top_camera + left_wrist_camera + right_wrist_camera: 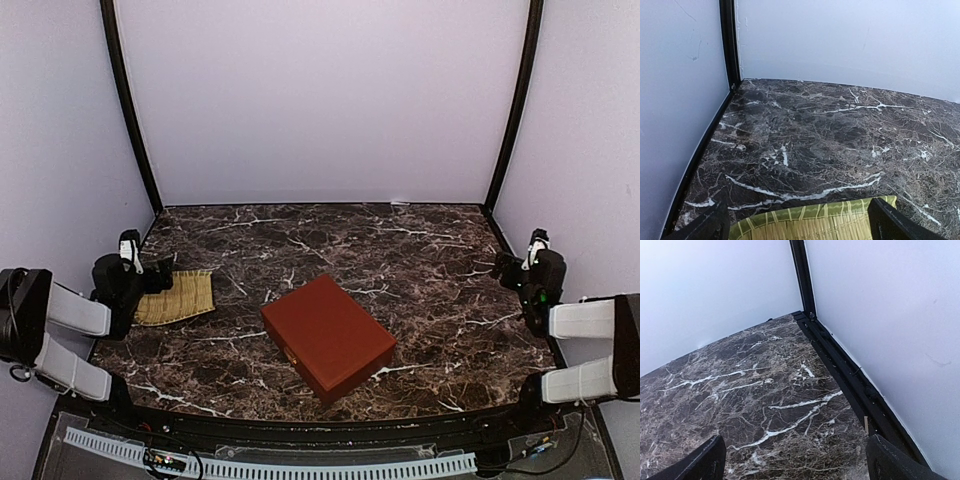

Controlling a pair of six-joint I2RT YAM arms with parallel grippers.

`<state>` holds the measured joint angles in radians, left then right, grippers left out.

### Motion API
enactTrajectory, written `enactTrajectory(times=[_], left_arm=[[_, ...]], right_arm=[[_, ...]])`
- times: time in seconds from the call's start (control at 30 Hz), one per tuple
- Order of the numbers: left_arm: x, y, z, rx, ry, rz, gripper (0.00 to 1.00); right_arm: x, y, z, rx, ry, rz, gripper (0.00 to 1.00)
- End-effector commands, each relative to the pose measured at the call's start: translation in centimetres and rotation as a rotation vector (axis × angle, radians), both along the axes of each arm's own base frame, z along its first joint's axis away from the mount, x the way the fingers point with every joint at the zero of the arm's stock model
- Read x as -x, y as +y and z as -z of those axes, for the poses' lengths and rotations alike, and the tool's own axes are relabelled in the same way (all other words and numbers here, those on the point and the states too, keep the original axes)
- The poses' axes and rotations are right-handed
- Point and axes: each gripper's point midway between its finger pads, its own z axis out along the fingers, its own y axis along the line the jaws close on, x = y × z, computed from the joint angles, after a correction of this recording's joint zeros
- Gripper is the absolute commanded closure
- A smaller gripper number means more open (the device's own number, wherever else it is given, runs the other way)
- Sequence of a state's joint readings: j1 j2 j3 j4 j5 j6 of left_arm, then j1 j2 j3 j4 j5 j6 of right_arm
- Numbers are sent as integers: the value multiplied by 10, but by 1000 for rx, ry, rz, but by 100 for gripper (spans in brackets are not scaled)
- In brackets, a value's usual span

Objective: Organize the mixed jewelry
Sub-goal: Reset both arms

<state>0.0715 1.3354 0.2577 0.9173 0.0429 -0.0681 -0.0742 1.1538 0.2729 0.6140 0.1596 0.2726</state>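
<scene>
Closed red-brown rectangular box (328, 337) sat near-centre on the dark marble-patterned table (400, 250). Farther back at left, woven straw-coloured mat (178, 297) lay beneath my left gripper (799, 210), jaws spread wide, empty. Right gripper (796, 440) hung by the right wall, jaws spread, empty. Mixed jewelry: I couldn't tell where.

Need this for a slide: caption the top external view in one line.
Closed red-brown box on marble table, woven mat near open left gripper; right gripper open.

red-brown box (327, 337), straw-yellow woven mat (178, 297), dark white-veined marble table (420, 260)
</scene>
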Motion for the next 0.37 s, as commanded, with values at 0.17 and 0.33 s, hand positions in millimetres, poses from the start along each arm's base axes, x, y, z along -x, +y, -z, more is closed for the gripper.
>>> enactTrajectory(times=[0.17, 0.33], left_arm=[[-6, -1, -21, -43, -101, 14, 1], [-5, -3, -23, -46, -114, 24, 1]], right_arm=[[-4, -9, -32, 59, -179, 43, 2], [-3, -9, -33, 67, -201, 46, 2]])
